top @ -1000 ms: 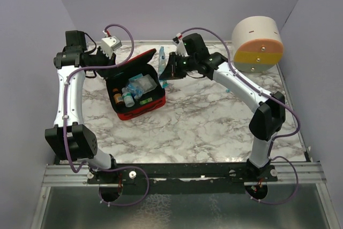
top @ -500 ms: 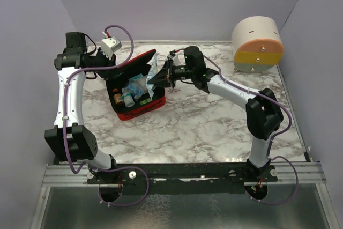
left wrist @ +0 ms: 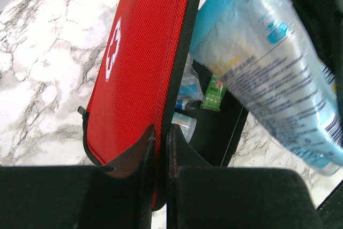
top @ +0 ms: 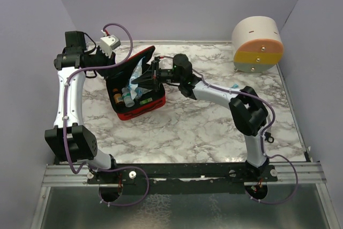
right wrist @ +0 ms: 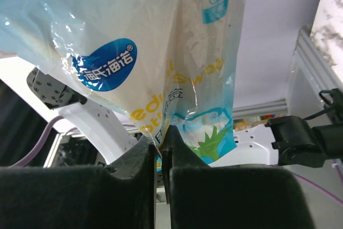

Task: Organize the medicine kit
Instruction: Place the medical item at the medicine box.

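Note:
The red medicine kit (top: 142, 110) lies open on the marble table, with small bottles (top: 122, 98) in its black inside. Its lid (left wrist: 139, 68), red with a white cross, stands upright, and my left gripper (left wrist: 161, 132) is shut on the lid's edge; seen from above, this left gripper (top: 113, 64) is behind the kit. My right gripper (right wrist: 161, 143) is shut on the bottom edge of a blue-and-white plastic packet (right wrist: 134, 52). From above, the right gripper (top: 151, 77) holds the packet (top: 136, 73) over the open kit. A bottle (left wrist: 185, 124) and a green sachet (left wrist: 214, 92) show inside.
A round cream, orange, yellow and grey drawer container (top: 257, 44) stands at the back right corner. A small blue item (top: 234, 86) lies on the table by the right arm. Purple walls close in the table on three sides.
My right arm has swung left, carrying the packet from beside the kit's right edge to over its open inside. The left gripper and lid have not moved.

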`<move>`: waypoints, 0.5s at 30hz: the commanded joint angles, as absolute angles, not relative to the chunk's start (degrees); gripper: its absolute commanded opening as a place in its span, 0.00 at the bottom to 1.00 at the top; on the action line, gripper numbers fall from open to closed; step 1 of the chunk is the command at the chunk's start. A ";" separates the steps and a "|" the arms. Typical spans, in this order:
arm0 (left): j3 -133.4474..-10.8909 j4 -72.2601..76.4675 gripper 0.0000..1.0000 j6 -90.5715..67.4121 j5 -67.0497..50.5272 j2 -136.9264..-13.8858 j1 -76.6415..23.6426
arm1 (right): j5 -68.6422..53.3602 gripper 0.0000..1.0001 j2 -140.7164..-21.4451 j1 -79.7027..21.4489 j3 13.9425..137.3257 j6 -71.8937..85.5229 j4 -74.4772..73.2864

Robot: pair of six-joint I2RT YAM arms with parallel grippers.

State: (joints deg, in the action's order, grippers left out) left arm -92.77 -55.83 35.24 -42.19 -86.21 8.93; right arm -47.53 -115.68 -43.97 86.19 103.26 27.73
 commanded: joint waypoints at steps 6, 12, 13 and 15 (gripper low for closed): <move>-92.33 -54.72 0.00 34.36 -40.33 -86.25 9.19 | -42.04 0.01 -122.22 -46.21 88.21 120.98 46.26; -92.07 -54.58 0.00 34.78 -40.34 -85.96 9.14 | -41.69 0.01 -125.98 -46.30 94.29 122.44 44.57; -92.10 -54.58 0.00 34.80 -40.24 -85.96 9.15 | -41.42 0.01 -126.43 -46.28 94.78 123.10 44.61; -92.19 -54.58 0.00 34.80 -40.25 -85.91 9.20 | -40.75 0.01 -127.12 -46.27 95.35 124.92 44.82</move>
State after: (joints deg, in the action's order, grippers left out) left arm -92.77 -55.29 35.03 -42.19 -86.21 8.93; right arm -43.27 -125.45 -45.93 92.60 118.89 41.60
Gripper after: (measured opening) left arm 0.097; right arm 0.043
